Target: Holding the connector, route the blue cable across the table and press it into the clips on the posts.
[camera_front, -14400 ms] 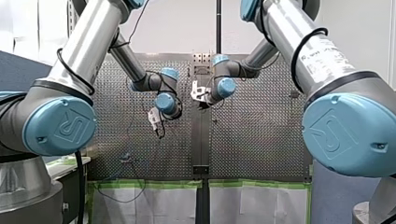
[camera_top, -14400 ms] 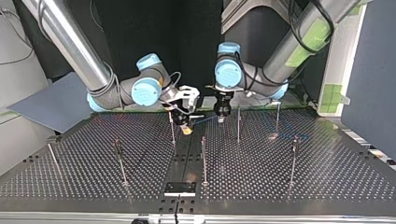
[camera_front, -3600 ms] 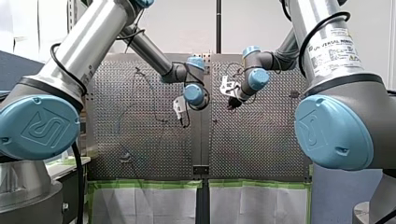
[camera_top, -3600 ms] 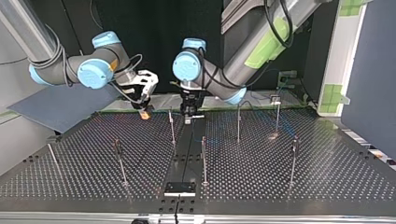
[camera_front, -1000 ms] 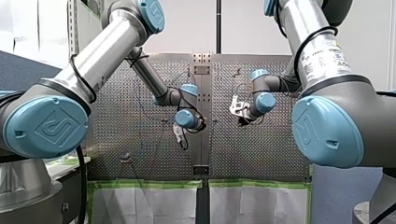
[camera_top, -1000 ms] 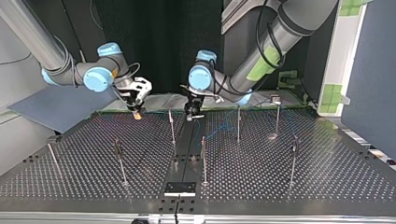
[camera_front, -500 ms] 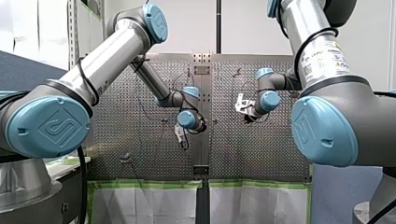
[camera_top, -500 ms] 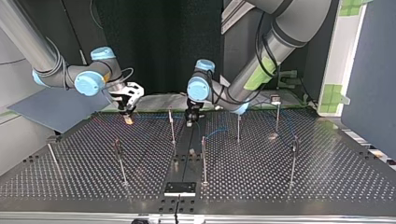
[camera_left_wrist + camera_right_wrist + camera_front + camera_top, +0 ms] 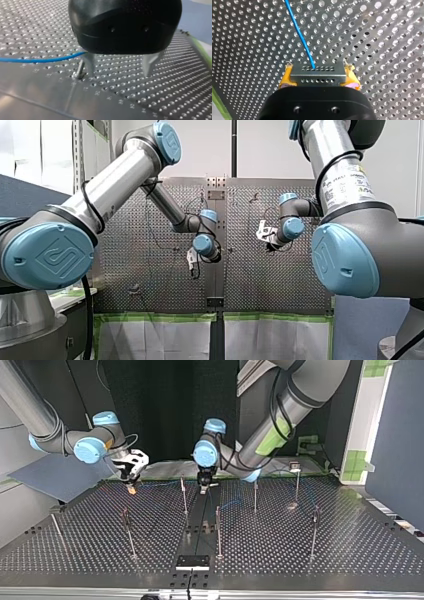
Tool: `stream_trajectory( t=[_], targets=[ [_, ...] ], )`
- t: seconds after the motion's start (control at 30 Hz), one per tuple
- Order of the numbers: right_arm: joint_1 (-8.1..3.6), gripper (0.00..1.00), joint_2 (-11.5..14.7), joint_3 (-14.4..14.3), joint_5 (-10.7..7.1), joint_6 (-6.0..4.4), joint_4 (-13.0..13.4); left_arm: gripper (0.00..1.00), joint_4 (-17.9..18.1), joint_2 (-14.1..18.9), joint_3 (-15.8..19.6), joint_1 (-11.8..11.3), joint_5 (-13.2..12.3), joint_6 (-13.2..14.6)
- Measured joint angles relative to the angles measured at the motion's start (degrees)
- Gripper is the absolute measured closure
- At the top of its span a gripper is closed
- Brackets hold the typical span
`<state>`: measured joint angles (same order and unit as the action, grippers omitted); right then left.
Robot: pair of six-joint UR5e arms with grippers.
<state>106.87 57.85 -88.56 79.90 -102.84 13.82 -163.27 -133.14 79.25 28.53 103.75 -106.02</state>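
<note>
While my right gripper (image 9: 131, 485) clamps its yellow pads on the grey connector (image 9: 318, 74), raised over the perforated table (image 9: 310, 560) at the back left of the top view, the blue cable (image 9: 299, 32) leaves the connector and stretches straight away from it, running lengthwise along the table's back toward my left gripper (image 9: 120, 67). That gripper's metal fingers stand apart, holding nothing. The cable reaches the outer side of one finger, beside a thin post (image 9: 80, 68), and does not show in the gap. My left arm seems nearer that post.
</note>
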Motion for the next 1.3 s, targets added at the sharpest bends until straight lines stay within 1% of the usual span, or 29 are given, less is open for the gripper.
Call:
stream_trajectory(
  t=[0.13, 0.37, 0.53, 0.63, 0.73, 0.87, 1.0, 1.07, 1.2, 1.3],
  targets=[
    [-0.02, 1.0, 0.03, -0.01, -0.01, 0.17, 0.12, 0.0, -1.84, 1.1, 0.41, 1.17, 1.62, 0.53],
    [-0.2, 1.0, 0.02, -0.01, -0.01, 0.49, 0.15, 0.0, -5.2, 4.29, 2.58, 3.47, 4.94, 0.05],
    [-0.67, 1.0, 0.02, 0.0, 0.15, 0.55, 0.16, 0.0, -7.82, 6.08, 3.75, 5.95, 7.65, -0.07],
    [-1.08, 1.0, 0.02, 0.0, 0.23, 0.58, 0.16, 0.0, -8.06, 6.3, 3.85, 7.48, 9.21, -0.15],
    [-1.46, 1.0, 0.01, 0.0, 0.24, 0.59, 0.16, 0.0, -7.26, 6.35, 3.63, 8.88, 10.62, -0.69],
    [-1.9, 1.0, 0.02, 0.0, 0.08, 0.6, 0.16, 0.0, -5.4, 6.34, 2.44, 10.91, 12.01, -2.07],
    [-2.28, 1.0, 0.02, 0.0, 0.0, 0.6, 0.18, 0.0, -3.3, 6.13, 0.55, 13.1, 12.45, -2.66],
    [-2.38, 1.0, 0.02, 0.0, -0.03, 0.6, 0.18, 0.0, -2.85, 5.68, -0.39, 14.07, 12.53, -2.94],
    [-2.46, 1.0, 0.02, 0.0, -0.19, 0.56, 0.17, 0.0, -3.99, 3.7, -2.73, 16.44, 12.87, -3.85],
    [-2.5, 1.0, 0.03, 0.0, -0.39, 0.53, 0.17, 0.0, -4.96, 1.98, -4.52, 17.74, 13.35, -4.55]
  ],
)
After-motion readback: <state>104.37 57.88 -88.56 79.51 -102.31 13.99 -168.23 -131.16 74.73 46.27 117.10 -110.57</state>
